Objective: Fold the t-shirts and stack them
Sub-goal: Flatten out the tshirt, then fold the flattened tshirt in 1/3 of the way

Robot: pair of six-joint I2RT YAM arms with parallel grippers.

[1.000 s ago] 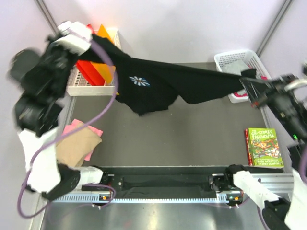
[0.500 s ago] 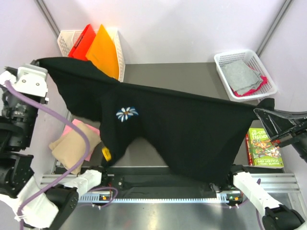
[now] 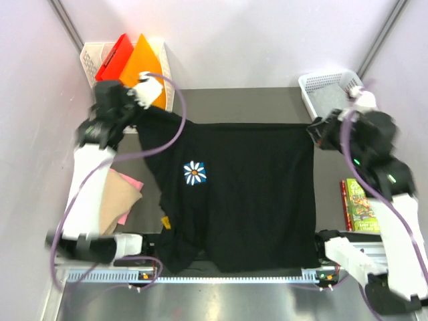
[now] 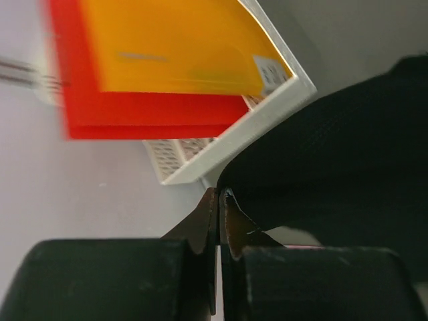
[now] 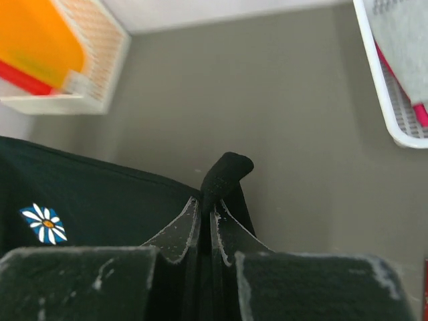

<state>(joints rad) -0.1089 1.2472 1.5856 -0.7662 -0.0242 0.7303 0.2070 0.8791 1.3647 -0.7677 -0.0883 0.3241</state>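
Note:
The black t-shirt (image 3: pixel 247 194), with a white daisy on a blue patch (image 3: pixel 194 172), hangs spread in the air over the table, and its near hem hangs over the front rail. My left gripper (image 3: pixel 142 111) is shut on its far left corner (image 4: pixel 348 154), next to the folder rack. My right gripper (image 3: pixel 315 131) is shut on its far right corner; a roll of black cloth (image 5: pixel 226 171) sticks out between the fingers. The daisy also shows in the right wrist view (image 5: pixel 43 224). A tan shirt (image 3: pixel 115 198) lies on a pink one (image 3: pixel 132 183) at the table's left edge.
A white rack (image 3: pixel 93 57) at the far left holds a red folder (image 3: pixel 114 59) and an orange folder (image 3: pixel 146 57). A white basket (image 3: pixel 321 83) with grey cloth stands at the far right. A picture book (image 3: pixel 361 204) lies at the right edge.
Both arms swung the black shirt from stretched in the air down lower over the table, and it still hangs in the air. Both grippers came down, still holding the corners.

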